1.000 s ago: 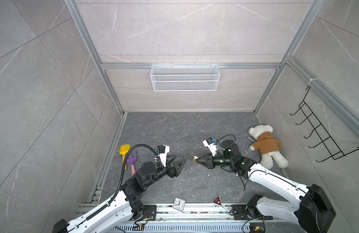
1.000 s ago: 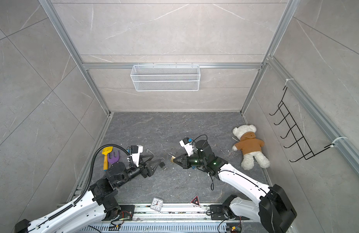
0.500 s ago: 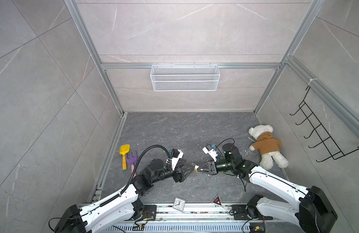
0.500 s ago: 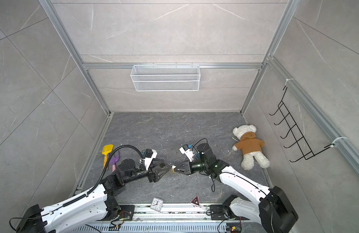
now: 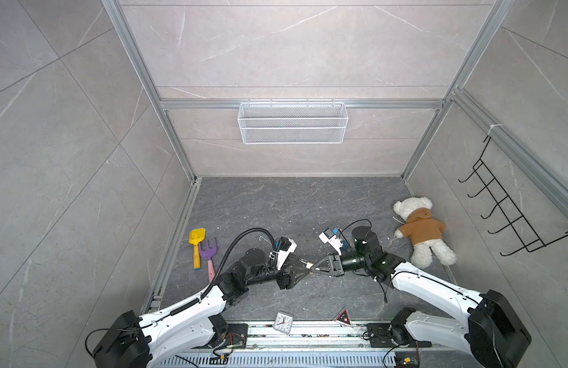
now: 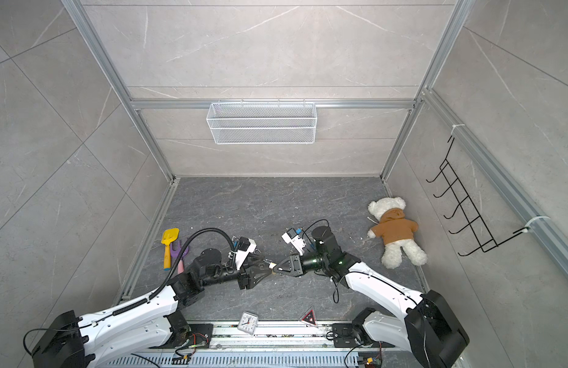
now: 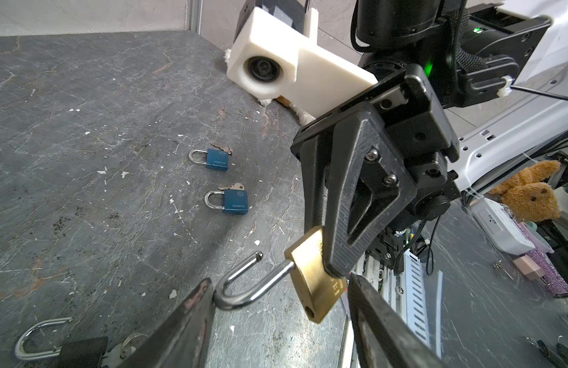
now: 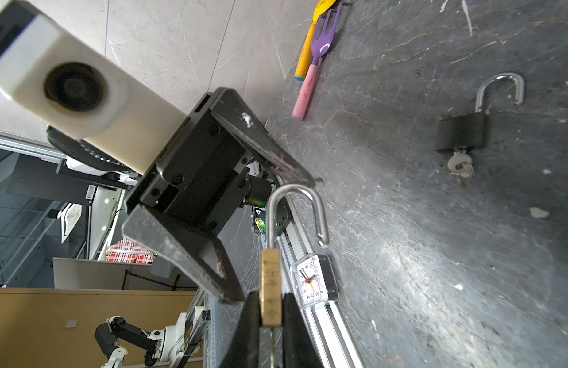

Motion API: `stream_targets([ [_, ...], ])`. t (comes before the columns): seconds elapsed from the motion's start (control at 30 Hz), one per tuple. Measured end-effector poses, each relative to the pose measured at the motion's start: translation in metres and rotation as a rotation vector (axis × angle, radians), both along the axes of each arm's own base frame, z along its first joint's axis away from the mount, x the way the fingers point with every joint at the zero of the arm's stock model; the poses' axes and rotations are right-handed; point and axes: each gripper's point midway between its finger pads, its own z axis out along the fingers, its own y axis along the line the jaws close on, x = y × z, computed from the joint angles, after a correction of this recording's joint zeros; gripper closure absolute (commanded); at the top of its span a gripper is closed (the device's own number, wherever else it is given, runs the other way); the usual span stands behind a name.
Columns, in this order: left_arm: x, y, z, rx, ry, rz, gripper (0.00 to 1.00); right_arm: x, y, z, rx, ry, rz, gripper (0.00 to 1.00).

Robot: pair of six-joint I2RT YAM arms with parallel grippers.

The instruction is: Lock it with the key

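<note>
The right gripper (image 8: 271,306) is clamped tight on the rectangular brass padlock (image 7: 314,286) at its tips. The curved silver steel shackle (image 7: 244,293) is swung open, poking out toward the left gripper (image 7: 279,283). The left jaws stand apart, straddling that shackle, and one dark finger (image 7: 193,309) touches its bend.

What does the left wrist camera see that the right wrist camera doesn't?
Only the left wrist view shows the two blue padlocks lying on the floor.

Only the right wrist view shows the toy clock, the purple rake and the yellow shovel.

Both show the brass padlock with its shackle swung open, pinched in the right tool. Both also show the open left tool and the black padlock with its key in.
</note>
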Motion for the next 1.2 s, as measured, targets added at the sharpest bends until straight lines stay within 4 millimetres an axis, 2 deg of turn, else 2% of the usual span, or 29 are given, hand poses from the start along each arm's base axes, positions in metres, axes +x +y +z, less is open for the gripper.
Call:
stream_targets([
  [0.23,0.003,0.000,0.001,-0.012,0.009,0.004,0.51,-0.001,0.000,0.002,0.013,-0.006,0.011,1.00],
  [0.57,0.004,0.001,0.001,-0.022,0.042,0.010,0.57,0.000,-0.002,0.000,0.016,-0.017,0.013,1.00],
  [0.87,-0.002,-0.001,0.005,-0.055,0.086,-0.016,0.70,-0.001,-0.004,-0.002,0.010,-0.049,0.021,1.00],
  [1.2,-0.003,-0.005,-0.002,-0.069,0.161,-0.029,1.00,-0.002,-0.009,-0.009,-0.015,-0.076,0.034,1.00],
])
